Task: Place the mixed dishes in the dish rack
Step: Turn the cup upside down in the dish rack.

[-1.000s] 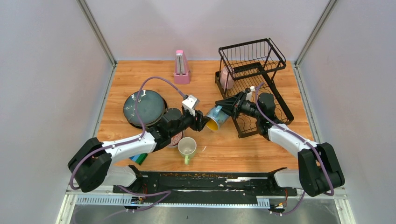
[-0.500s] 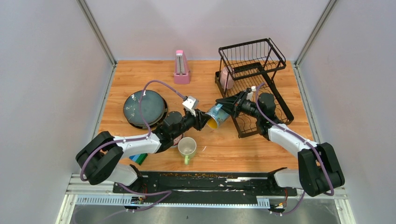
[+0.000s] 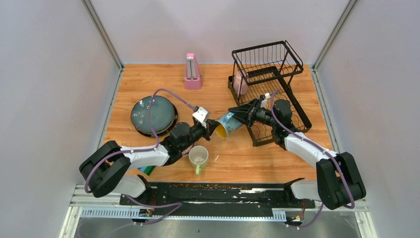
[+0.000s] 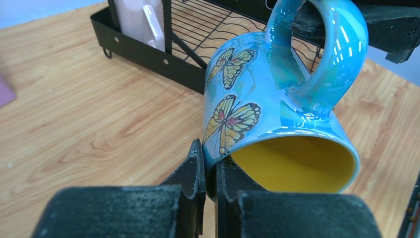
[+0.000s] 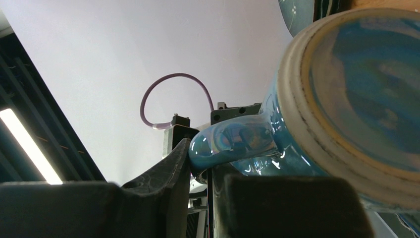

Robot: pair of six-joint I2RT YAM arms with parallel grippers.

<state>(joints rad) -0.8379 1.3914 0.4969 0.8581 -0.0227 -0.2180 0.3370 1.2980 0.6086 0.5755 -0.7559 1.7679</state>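
Observation:
A blue butterfly mug (image 3: 225,124) with a yellow inside hangs on its side above the table, between both arms. My left gripper (image 3: 210,130) is shut on its rim (image 4: 220,148), one finger inside and one outside. My right gripper (image 3: 236,113) is shut on the mug's handle (image 5: 233,141). The black wire dish rack (image 3: 293,53) stands at the back right, with a pink-white mug (image 3: 240,82) in it. Stacked blue-grey plates (image 3: 154,115) lie to the left. A pale green mug (image 3: 198,156) stands upright near the front.
A pink metronome (image 3: 192,72) stands at the back centre. A blue-green block (image 3: 146,168) lies near the front edge under my left arm. A red-patterned bowl (image 3: 187,147) is mostly hidden by that arm. The rack's front rail (image 4: 143,49) lies just beyond the held mug.
My left gripper has closed onto the mug's rim, having been open a second ago. The mug has shifted slightly left. My right gripper has kept its hold on the handle.

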